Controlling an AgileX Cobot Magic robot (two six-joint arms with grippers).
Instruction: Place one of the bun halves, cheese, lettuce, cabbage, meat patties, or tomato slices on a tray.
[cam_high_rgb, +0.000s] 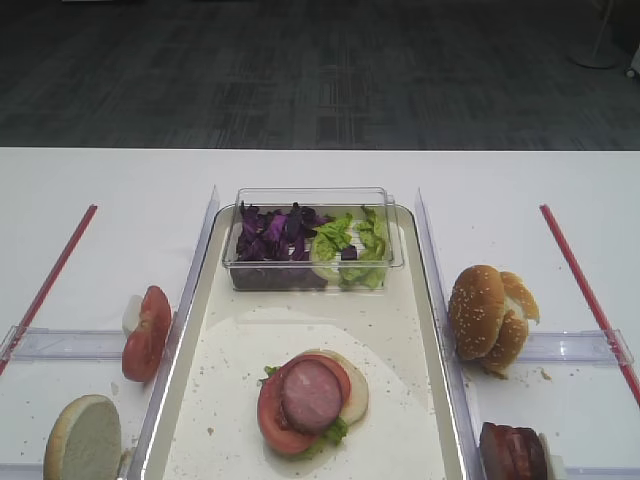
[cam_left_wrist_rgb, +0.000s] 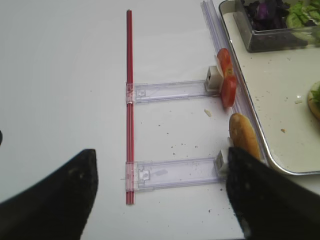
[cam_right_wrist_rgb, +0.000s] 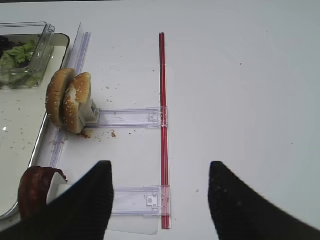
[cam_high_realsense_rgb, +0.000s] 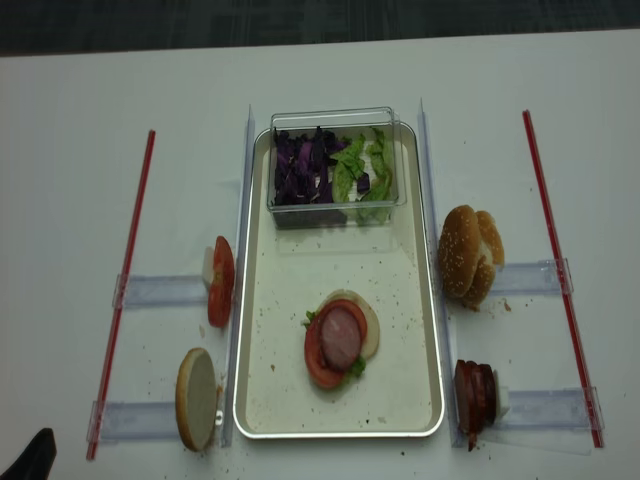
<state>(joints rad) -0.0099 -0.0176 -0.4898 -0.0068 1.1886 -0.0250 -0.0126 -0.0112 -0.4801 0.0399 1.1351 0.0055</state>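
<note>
Both grippers hover with jaws wide and empty: right gripper (cam_right_wrist_rgb: 160, 200) near the patties (cam_right_wrist_rgb: 35, 192) beside the tray (cam_high_rgb: 430, 330), left gripper (cam_left_wrist_rgb: 160, 195) by a bun half (cam_left_wrist_rgb: 244, 142). Upright slices could topple if nudged.

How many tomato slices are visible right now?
4: two tomato slices upright in the holder left of the tray, two tomato slices in the stack on it. Others may be hidden.

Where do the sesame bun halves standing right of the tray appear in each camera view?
Exterior high: bun halves at right middle, beside the tray.
Right wrist: upper left, at the tray's edge.
Left wrist: not in view.
Exterior high (realsense): right of centre.
Shared landmark: the right red strip, outward of the buns.
</note>
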